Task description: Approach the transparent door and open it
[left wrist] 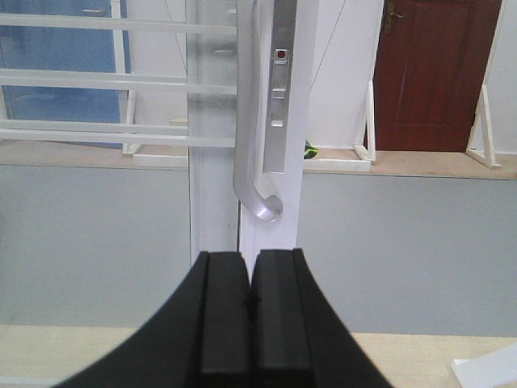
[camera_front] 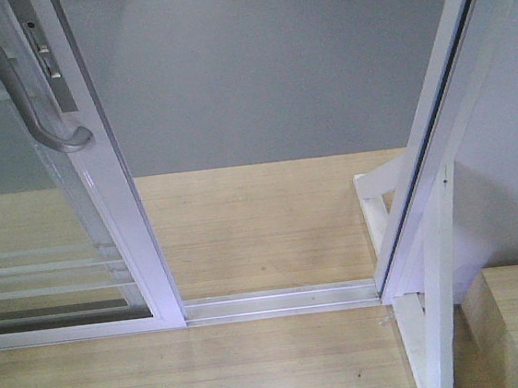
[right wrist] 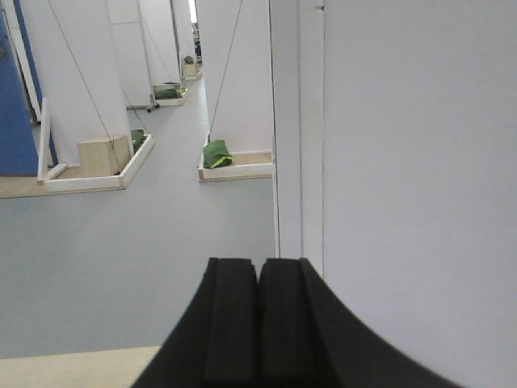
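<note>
Pressing together with no gap between them, the black rubbery fingers (left wrist: pixel 226 311) of the left gripper (left wrist: pixel 251 303) hold nothing, and they sit just below and short of the curved grey metal pull handle (left wrist: pixel 252 174). The right gripper (right wrist: pixel 258 311) is likewise closed flat and empty, facing the plain white fixed panel (right wrist: pixel 412 178) and its narrow white frame post (right wrist: pixel 297 129).

Beyond the left gripper stands the transparent door (camera_front: pixel 22 228), a tall clear-glass sliding panel in a white metal frame crossed by thin horizontal white bars. In the front view it sits at the left, its handle (camera_front: pixel 21 89) high on the frame's edge beside a slim grey lock plate (camera_front: pixel 46 59), and a wide gap already lies between it and the slanted white jamb (camera_front: pixel 446 119) on the right.

The door looks largely slid open. To finish well, I would get the closed left fingers hooked behind the handle's curled lower end and push sideways along the aluminium floor track (camera_front: pixel 280 301), staying level so the smooth brushed metal does not slip off the pads.

The pale wooden plank floor (camera_front: pixel 245 232) meets matte grey flooring (camera_front: pixel 256 74) past the threshold.
</note>
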You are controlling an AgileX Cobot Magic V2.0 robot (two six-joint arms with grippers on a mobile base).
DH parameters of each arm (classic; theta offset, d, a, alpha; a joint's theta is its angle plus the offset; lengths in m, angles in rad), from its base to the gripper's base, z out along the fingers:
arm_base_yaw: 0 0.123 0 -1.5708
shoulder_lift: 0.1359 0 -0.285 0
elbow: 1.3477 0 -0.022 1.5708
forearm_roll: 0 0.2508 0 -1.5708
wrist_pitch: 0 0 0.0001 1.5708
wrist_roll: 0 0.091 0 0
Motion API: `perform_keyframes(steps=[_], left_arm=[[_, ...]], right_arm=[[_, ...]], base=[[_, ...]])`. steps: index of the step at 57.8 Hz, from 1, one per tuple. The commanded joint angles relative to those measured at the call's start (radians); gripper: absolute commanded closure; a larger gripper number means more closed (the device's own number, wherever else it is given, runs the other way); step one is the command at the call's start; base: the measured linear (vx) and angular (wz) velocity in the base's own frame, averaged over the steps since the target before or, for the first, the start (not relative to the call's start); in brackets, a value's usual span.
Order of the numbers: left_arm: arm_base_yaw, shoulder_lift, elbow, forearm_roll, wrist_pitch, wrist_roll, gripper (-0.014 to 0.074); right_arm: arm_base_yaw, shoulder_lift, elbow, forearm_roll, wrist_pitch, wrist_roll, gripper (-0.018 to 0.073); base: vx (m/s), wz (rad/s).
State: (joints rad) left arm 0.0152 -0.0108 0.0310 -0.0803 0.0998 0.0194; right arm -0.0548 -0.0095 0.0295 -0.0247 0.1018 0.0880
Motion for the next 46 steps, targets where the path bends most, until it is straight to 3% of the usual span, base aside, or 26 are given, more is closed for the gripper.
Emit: perform_keyframes(steps=[1,46], left_arm=[[-0.006,-0.014,0.016,-0.003,-0.083,0.0,0.0599],[-0.006,-0.014,0.016,-0.003,-0.082,0.0,0.0599]], right_arm=[[-0.006,-0.018,0.005,-0.018,-0.083,0.005,0.0565],[-0.006,-0.018,0.004,-0.018,-0.083,0.005,0.0565]], base=[[0.0,0.0],[0.0,0.0]])
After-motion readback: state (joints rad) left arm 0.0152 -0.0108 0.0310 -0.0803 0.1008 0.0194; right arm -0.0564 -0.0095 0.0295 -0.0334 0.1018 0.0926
